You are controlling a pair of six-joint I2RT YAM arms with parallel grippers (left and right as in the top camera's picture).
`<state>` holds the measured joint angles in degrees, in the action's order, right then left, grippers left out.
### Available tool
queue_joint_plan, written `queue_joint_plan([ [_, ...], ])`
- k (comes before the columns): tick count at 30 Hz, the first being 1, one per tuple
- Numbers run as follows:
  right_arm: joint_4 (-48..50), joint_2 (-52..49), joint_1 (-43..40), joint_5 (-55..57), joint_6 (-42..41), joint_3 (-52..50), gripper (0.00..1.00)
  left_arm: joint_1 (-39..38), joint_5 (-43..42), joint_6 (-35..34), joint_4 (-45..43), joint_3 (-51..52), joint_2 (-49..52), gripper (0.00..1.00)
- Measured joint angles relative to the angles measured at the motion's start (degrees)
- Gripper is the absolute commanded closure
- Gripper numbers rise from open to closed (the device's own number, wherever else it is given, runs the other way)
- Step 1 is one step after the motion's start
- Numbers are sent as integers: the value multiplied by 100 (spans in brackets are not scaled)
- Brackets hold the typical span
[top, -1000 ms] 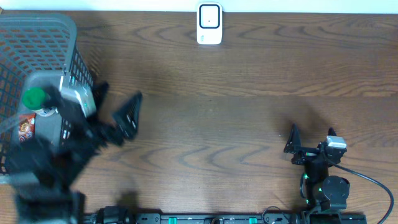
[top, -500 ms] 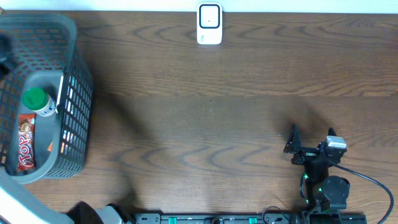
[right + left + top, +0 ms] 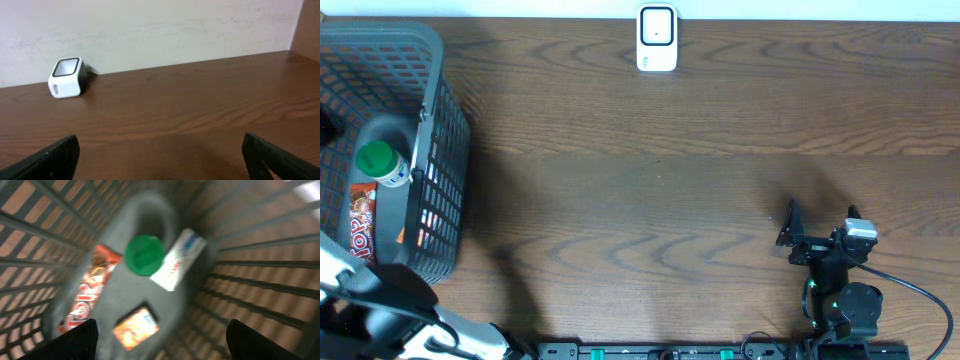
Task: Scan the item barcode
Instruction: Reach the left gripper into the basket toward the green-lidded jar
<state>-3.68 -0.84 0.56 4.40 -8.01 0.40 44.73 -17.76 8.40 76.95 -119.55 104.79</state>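
Note:
A grey mesh basket (image 3: 438,120) at the table's left holds a green-capped bottle (image 3: 377,162) and a red candy bar (image 3: 358,228). The left wrist view looks down into the basket (image 3: 250,270), blurred. It shows the green cap (image 3: 144,255), a white packet beside it, the red bar (image 3: 87,295) and an orange packet (image 3: 136,327). My left gripper (image 3: 160,347) hangs open above them, holding nothing. The white barcode scanner (image 3: 657,38) stands at the table's far edge. My right gripper (image 3: 821,222) rests open at the near right and faces the scanner (image 3: 65,78).
My left arm (image 3: 380,305) is a blurred shape at the near left corner, beside the basket's front. Brown wood tabletop (image 3: 650,180) lies between basket, scanner and right arm. A pale wall (image 3: 160,30) rises behind the scanner.
The left arm, which a second ago covered the basket's right side, has swung off to the near left corner, uncovering the basket. The right arm has stayed still.

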Motion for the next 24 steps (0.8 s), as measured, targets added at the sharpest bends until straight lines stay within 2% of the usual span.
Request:
queue_joint_plan([
  [10,2,0,0,0,0,0,1,-186,726,824,-136,0,831,17],
  [24,2,0,0,0,0,0,1,-442,920,1349,-610,0,2138,17],
])
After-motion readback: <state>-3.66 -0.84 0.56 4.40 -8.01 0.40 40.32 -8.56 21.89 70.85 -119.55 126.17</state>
